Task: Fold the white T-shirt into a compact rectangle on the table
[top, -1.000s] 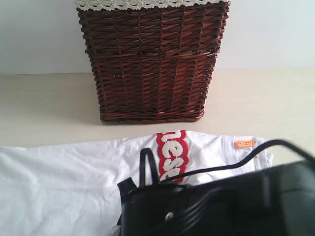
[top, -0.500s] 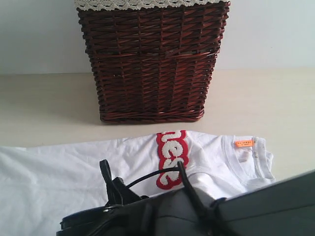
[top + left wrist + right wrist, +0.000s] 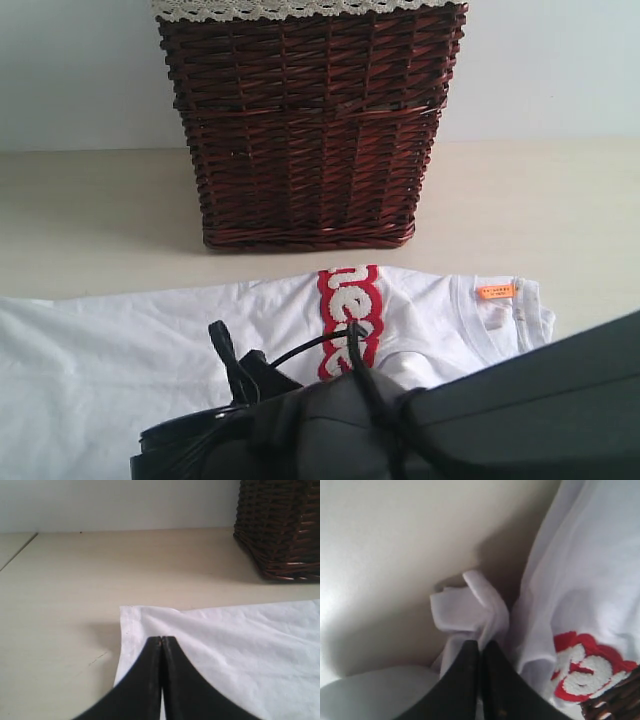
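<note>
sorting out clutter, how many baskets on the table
1. The basket stands on the table beyond the shirt. An arm hides the near table, so another may be hidden.

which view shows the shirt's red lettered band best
The exterior view: most of the red band shows flat and sharp, only its near end hidden behind the arm. The right wrist view catches a blurred piece; the left wrist view shows only plain cloth of the white T-shirt.

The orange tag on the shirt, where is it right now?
In the exterior view the orange tag sits near the right end of the white T-shirt, in front of the wicker basket and to its right.
</note>
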